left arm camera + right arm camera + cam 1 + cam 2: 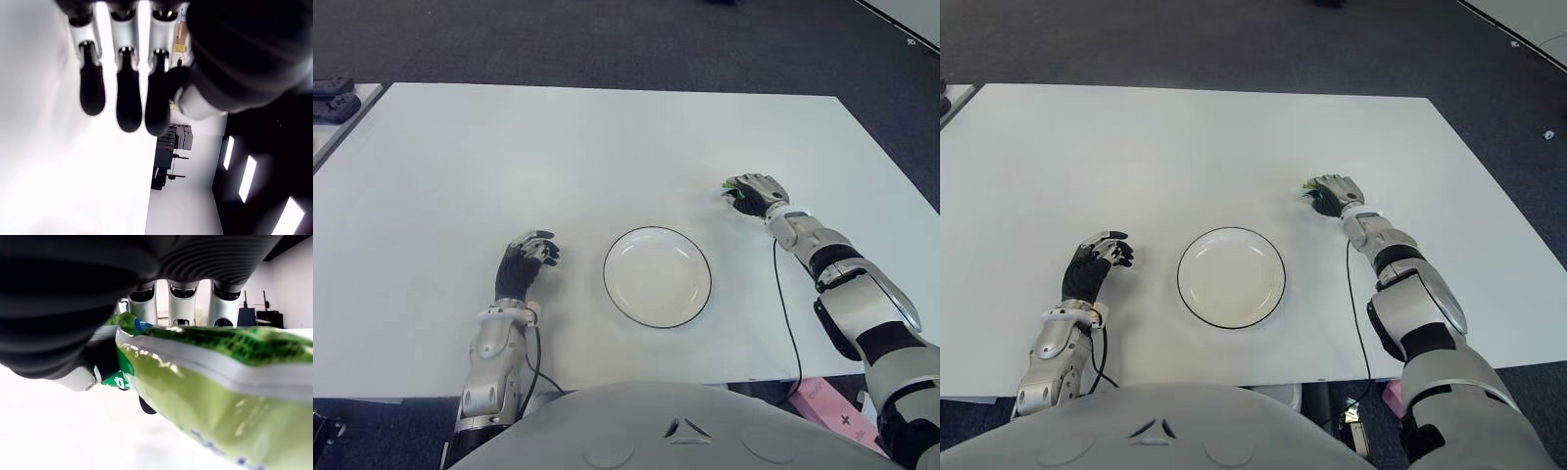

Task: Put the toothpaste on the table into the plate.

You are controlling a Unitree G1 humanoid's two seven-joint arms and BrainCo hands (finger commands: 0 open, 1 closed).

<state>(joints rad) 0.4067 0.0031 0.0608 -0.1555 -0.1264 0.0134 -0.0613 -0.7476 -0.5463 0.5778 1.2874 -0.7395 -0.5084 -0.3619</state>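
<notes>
The green toothpaste tube [210,377] fills the right wrist view, with my right hand's fingers [182,303] curled over it and the thumb beneath. In the eye views only a green end of the toothpaste [732,193] shows under my right hand [756,194], low over the white table [568,147] up and to the right of the plate. The white plate with a thin black rim [657,275] lies near the table's front middle, with nothing in it. My left hand [525,262] shows to the left of the plate, its fingers [129,98] loosely bent and holding nothing.
A black cable [787,313] runs along my right forearm over the table's front right edge. Dark objects [333,98] lie on a separate surface at the far left. Dark carpet [607,39] surrounds the table. A pink box [837,409] lies below the front right edge.
</notes>
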